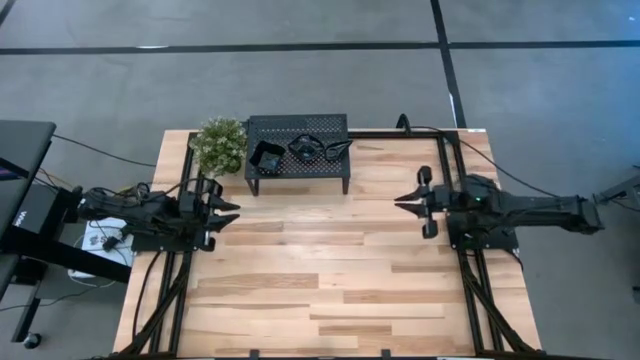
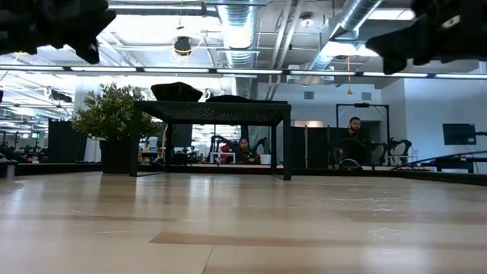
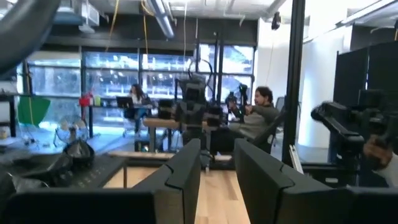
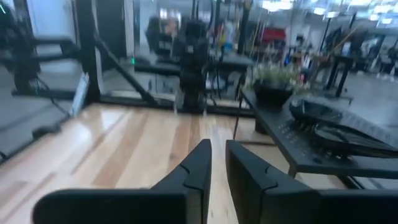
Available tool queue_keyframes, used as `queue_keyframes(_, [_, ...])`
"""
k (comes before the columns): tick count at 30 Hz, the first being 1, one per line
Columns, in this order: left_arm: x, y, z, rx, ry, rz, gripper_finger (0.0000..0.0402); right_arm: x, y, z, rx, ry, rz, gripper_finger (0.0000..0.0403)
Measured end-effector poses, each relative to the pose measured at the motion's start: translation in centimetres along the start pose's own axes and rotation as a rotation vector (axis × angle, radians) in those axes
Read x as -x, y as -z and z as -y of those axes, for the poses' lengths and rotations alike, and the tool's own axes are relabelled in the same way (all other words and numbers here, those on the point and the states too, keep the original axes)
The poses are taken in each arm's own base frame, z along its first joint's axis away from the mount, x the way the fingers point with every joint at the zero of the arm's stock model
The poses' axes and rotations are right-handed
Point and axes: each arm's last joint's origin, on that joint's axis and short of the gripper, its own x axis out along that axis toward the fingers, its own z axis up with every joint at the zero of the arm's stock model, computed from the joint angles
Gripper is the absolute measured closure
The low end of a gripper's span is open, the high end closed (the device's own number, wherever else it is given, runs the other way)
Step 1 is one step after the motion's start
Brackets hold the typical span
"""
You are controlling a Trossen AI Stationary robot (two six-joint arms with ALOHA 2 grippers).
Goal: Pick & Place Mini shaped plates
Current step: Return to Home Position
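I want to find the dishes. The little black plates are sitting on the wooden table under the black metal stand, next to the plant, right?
Not quite. The little black plates sit on top of the black metal stand, not under it. They are next to the plant, as the high view shows.

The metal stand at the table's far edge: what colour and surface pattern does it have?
Black, with a perforated top; the stand shows best in the high view.

Black plates (image 1: 300, 150); black perforated stand (image 1: 335, 125); green plant (image 1: 220, 143).
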Motion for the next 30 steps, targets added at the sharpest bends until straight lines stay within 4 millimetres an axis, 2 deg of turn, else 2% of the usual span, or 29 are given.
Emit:
queue_keyframes(8, [0.0,0.3,0.0,-0.062,-0.002,0.015,0.0302,1.8,3.4,-0.9,0.002,-0.016,0.108,0.0363])
queue_keyframes(12, [0.0,0.4,0.0,-0.064,-0.002,0.007,0.0302,2.3,3.4,-0.9,-0.020,-0.018,0.115,0.0366])
queue_keyframes(18, [-0.3,0.8,0.1,-0.049,0.003,-0.039,0.0302,2.1,4.4,-1.2,-0.033,-0.040,0.011,0.0366])
queue_keyframes(27, [-0.8,1.6,0.3,-0.066,0.010,-0.117,0.0302,2.0,4.5,-1.2,-0.035,-0.039,-0.005,0.0364])
queue_keyframes(30, [-0.9,1.3,0.3,-0.077,0.008,-0.084,0.0302,2.0,4.6,-1.2,-0.035,-0.039,-0.006,0.0364])
